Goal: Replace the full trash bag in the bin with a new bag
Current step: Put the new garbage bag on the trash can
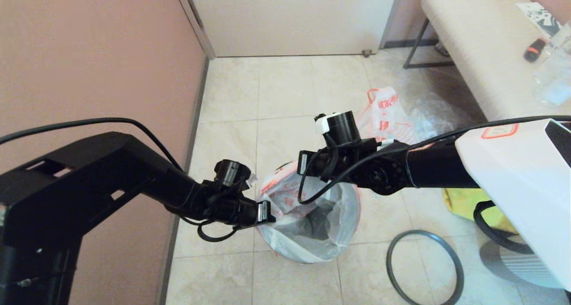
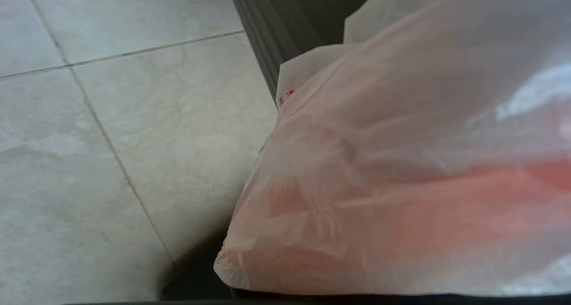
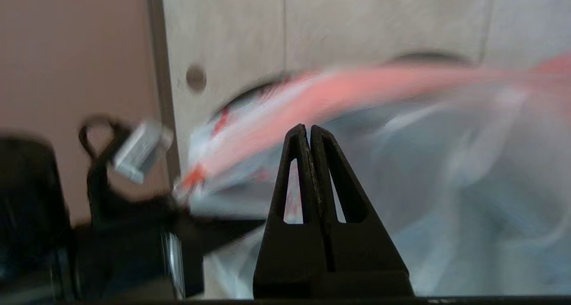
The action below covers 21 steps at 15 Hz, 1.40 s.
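On the pale tiled floor (image 1: 232,95) we see the thin, crinkled new bag (image 1: 312,216) lining the round bin (image 1: 308,256). The left gripper (image 1: 266,212) pinches its pink-banded mouth, jaws nearly closed. The right gripper (image 3: 309,131), jaws pressed together and empty, hangs over the mouth.

New bag (image 1: 312,224) lining the bin (image 1: 308,257) — full trash bag (image 1: 386,113) behind

A cream padded bench (image 1: 473,42) stands at two o'clock, a black-and-orange gadget (image 1: 534,49) on it. A yellow tote (image 1: 464,202) lies at four o'clock.
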### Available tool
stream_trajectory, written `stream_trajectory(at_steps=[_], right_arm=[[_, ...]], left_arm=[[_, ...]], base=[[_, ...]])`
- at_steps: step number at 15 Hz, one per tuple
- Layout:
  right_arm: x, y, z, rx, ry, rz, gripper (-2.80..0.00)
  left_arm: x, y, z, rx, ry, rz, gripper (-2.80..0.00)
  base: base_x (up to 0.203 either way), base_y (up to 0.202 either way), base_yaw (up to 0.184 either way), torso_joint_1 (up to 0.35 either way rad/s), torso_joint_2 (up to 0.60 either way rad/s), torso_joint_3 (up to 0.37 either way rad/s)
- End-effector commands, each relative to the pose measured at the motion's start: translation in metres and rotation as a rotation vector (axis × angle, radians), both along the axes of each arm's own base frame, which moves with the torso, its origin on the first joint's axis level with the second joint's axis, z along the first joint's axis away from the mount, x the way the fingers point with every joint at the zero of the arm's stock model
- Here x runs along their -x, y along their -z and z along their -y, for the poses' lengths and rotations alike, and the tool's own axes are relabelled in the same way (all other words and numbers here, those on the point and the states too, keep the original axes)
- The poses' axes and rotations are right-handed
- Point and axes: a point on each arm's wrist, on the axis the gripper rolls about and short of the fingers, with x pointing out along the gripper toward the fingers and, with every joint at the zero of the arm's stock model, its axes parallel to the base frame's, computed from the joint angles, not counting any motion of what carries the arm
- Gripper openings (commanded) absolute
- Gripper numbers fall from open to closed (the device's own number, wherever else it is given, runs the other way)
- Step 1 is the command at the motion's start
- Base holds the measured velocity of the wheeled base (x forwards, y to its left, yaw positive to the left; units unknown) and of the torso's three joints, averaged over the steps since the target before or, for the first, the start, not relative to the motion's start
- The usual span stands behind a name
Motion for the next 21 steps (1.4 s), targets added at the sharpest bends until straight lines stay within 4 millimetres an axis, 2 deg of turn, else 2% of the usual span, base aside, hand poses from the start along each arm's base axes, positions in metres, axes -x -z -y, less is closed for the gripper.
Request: stream_trajectory(at_steps=[1,8,11,16,21], right_arm=[[0.005,0.007,-0.004,0.011,-0.020,-0.022,-2.80],[0.003,0.022,-0.012,0.017,-0.048,-0.043,-2.80],[-0.008,0.024,-0.017,0.000,-0.039,-0.025,-2.80],[-0.010,0.012,-0.017,-0.022,-0.035,0.004,-2.80],[0.006,0.003,-0.028,-0.032,-0.070,0.009,-2.80]], left_arm=[[0.001,0.000,0.000,0.002,0.002,0.000,-2.80],[0.003,0.000,0.001,0.001,0.008,0.000,-2.80],[0.010,-0.001,0.001,-0.017,0.049,0.021,-2.80],[0.017,0.001,0.006,-0.032,0.087,0.030,-2.80],[0.017,0.002,0.009,-0.037,0.093,0.032,-2.80]], base=[[0.000,0.000,0.000,0.000,0.00,0.000],[0.000,0.000,0.000,0.000,0.00,0.000],[0.000,0.000,0.000,0.000,0.00,0.000],[0.000,0.000,0.000,0.000,0.00,0.000],[0.000,0.000,0.000,0.000,0.00,0.000]])
